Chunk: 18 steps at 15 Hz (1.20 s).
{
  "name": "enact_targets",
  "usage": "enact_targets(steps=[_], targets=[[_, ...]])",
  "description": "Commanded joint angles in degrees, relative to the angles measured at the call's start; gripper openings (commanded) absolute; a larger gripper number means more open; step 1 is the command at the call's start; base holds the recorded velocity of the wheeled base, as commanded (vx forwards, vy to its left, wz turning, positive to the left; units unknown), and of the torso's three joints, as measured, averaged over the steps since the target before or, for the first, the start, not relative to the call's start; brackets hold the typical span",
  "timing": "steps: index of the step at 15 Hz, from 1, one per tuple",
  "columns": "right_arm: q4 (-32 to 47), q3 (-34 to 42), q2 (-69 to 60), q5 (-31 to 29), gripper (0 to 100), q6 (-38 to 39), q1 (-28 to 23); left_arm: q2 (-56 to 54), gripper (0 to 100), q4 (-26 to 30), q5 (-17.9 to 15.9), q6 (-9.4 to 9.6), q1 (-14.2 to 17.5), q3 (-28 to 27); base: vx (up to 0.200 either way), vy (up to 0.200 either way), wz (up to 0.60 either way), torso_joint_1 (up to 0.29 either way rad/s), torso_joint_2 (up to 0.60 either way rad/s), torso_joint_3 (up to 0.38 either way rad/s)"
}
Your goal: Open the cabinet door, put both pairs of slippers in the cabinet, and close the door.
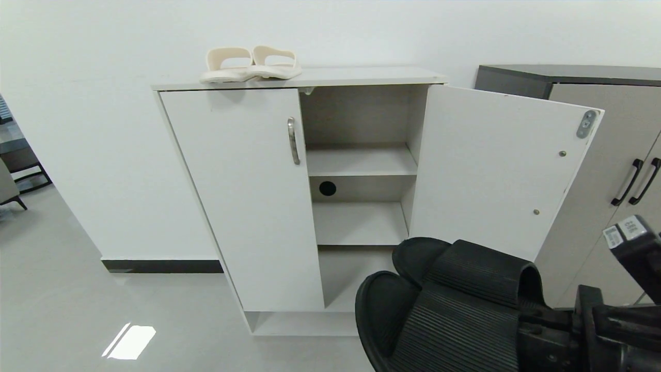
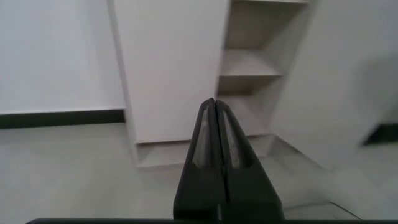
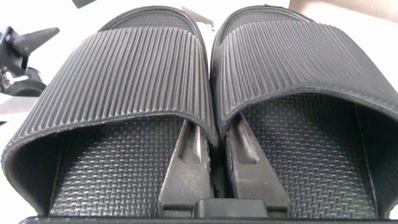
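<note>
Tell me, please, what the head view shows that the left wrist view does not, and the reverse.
Head view, not left wrist: the cream slippers resting on top of the white cabinet, the black slippers in the foreground, the metal handle on the left door, and a grey cabinet beside it. Left wrist view, not head: the left gripper, its fingers pressed together, facing the white cabinet. Both: the white cabinet with its left door closed, its right door swung open, the shelves inside, and the grey floor.
</note>
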Motion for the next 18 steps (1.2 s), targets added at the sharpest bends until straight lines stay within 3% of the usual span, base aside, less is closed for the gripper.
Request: enact_targets(steps=[1,2,3,4,5,6,7,8,9,10,12,13,14,15,16,17,18], targets=[[0.0,-0.02,-0.64,0.02,0,-0.07,0.18,-2.06,0,0.58,2.25,-2.1,-7.58,0.09,0.0,0.0,0.0,0.0,0.0,0.0],[0.0,-0.02,-0.64,0.02,0,-0.07,0.18,-5.49,0,0.66,6.29,-1.04,-5.55,0.09,0.0,0.0,0.0,0.0,0.0,0.0],[0.0,0.15,-0.55,0.02,0,-0.07,0.27,-5.22,0,0.4,15.87,2.12,-5.64,0.18,0.0,0.0,0.0,0.0,0.0,0.0],[0.0,0.15,-0.37,0.02,0,-0.07,0.27,-5.4,0,0.31,20.97,3.17,-5.64,0.27,0.0,0.0,0.0,0.0,0.0,0.0],[0.0,0.5,-0.2,0.02,0,-0.07,0.45,-5.4,0,0.22,20.0,6.43,-5.73,0.18,0.0,0.0,0.0,0.0,0.0,0.0],[0.0,1.12,-0.29,0.02,0,-0.07,0.45,-5.4,0,0.22,15.26,8.71,-5.73,0.09,0.0,0.0,0.0,0.0,0.0,0.0],[0.0,1.21,-0.29,0.02,0,-0.16,0.45,-5.4,0,0.14,12.35,8.54,-5.73,0.18,0.0,0.0,0.0,0.0,0.0,0.0],[-0.09,1.21,-0.29,0.02,0,-0.16,0.54,-5.4,0,-0.65,11.92,8.54,-5.73,0.36,0.0,0.0,0.0,0.0,0.0,0.0],[-0.09,1.56,-0.46,0.1,0,-0.78,0.62,-5.31,0,-0.83,10.6,6.87,-5.73,0.45,0.0,0.0,0.0,0.0,0.0,0.0],[-0.18,1.73,-0.46,0.19,0,-1.57,0.62,-4.78,0,-0.65,9.72,3.53,-5.91,0.45,0.0,0.0,0.0,0.0,0.0,0.0],[-0.09,1.91,-0.37,0.19,0,-1.74,0.62,-5.31,0,0.4,6.73,1.94,-5.91,0.45,0.0,0.0,0.0,0.0,0.0,0.0],[-0.18,2.35,-0.46,0.54,0,-1.65,0.62,-5.31,0,0.58,6.73,-1.4,-5.82,0.36,0.0,0.0,0.0,0.0,0.0,0.0],[-0.18,2.26,-0.2,0.98,0,-1.65,0.71,-5.31,0,0.58,9.45,1.68,-5.82,0.18,0.0,0.0,0.0,0.0,0.0,0.0],[-0.18,2.61,-0.2,1.6,0,-1.74,0.97,-5.4,0,2.16,12.53,10.03,-5.82,0.53,0.0,0.0,0.0,0.0,0.0,0.0],[-0.18,2.7,-0.2,1.77,0,-1.65,1.06,-3.9,0,2.16,10.95,8.54,-5.38,0.53,0.0,0.0,0.0,0.0,0.0,0.0],[-0.27,2.52,0.15,1.77,0,-1.65,0.97,-1.09,0,2.16,10.95,4.84,-5.64,0.53,0.0,0.0,0.0,0.0,0.0,0.0],[-0.18,2.52,0.33,1.69,0,-1.65,1.06,-5.49,0,1.98,10.33,3.44,-5.82,0.62,0.0,0.0,0.0,0.0,0.0,0.0]])
